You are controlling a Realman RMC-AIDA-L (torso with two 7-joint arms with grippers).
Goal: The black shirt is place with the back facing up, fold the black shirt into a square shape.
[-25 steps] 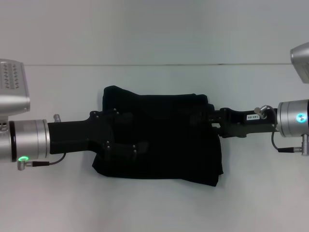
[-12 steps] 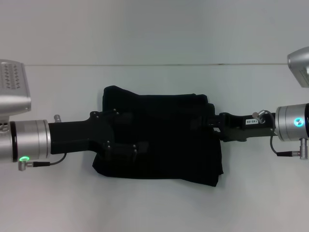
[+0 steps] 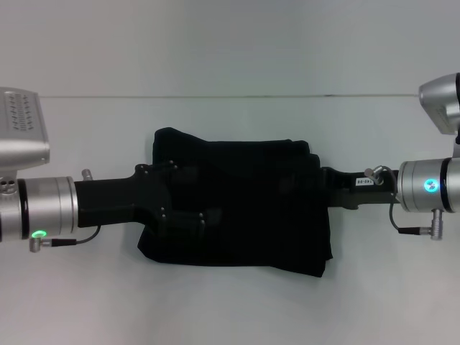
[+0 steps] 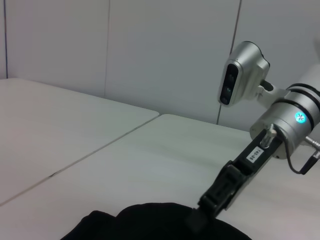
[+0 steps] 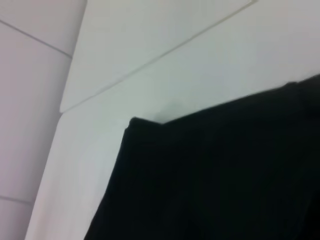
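The black shirt [image 3: 237, 208] lies on the white desk [image 3: 230, 302] as a compact, roughly rectangular bundle, already folded more than once, with a bump at its far left corner. The left gripper [image 3: 180, 208] lies over the shirt's left part; the right gripper [image 3: 316, 180] reaches in at its right edge. The left jaws stand open; black on black, I cannot tell how the right jaws stand. This looks like a late fold or a final tidying. Next should come a clean let-go, or one more fold squaring the uneven right side without dragging the layers
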